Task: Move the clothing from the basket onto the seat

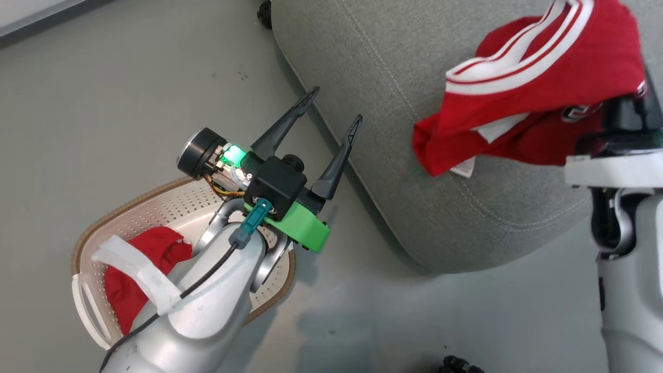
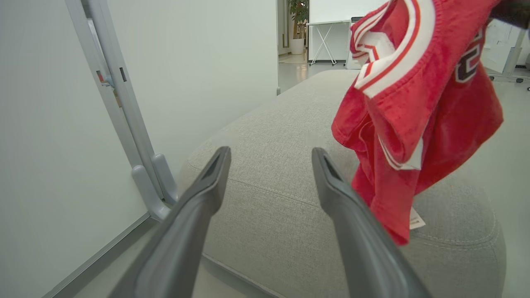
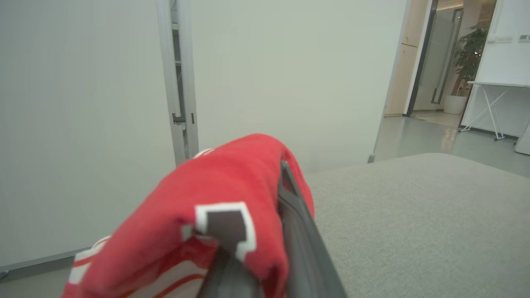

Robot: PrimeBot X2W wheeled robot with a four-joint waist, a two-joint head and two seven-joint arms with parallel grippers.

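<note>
With the right gripper clamped on the jersey, lower it fully onto the seat before releasing; hold the spread, empty left gripper clear

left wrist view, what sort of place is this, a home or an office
Most likely an office or showroom, not a home: a white partition panel on a metal foot, and a white cross-legged table and potted plant down a glossy corridor beyond the grey seat.
</note>
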